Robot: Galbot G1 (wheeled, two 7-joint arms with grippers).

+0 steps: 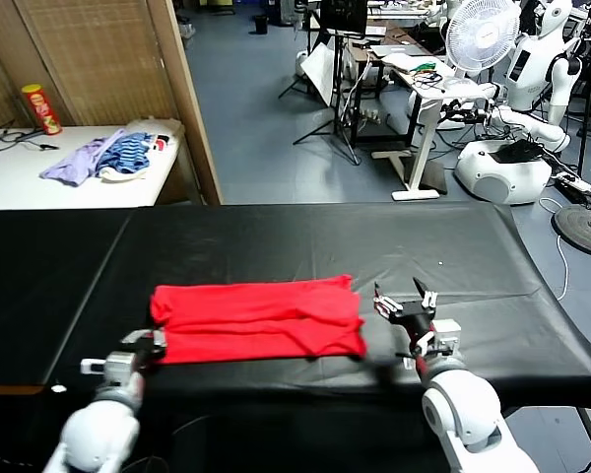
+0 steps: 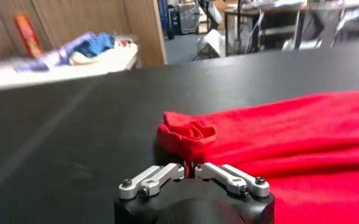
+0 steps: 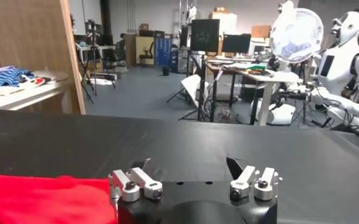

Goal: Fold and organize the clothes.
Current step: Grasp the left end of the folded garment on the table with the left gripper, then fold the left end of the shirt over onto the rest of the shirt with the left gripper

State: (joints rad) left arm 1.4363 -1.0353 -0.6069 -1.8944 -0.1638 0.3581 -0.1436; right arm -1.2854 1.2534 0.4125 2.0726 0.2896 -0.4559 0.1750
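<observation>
Red cotton T-shirt [image 1: 258, 319], folded into a long rumpled band on my black table [image 1: 276, 241]; left gripper [image 1: 150, 347] pinches its corner, right gripper [image 1: 405, 301] spread open alongside.

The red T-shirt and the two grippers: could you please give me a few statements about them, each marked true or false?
1. The red T-shirt lies folded into a long band on the black table. True.
2. The left gripper is wide open, well away from the cloth. False: it is shut at the shirt's near left corner.
3. The right gripper is open, over bare table just past the shirt's right end. True.
4. The right gripper holds a sleeve. False: nothing is between its fingers.
5. A heap of purple and blue-striped garments sits on the black table. False: it is on a separate white table behind.
</observation>
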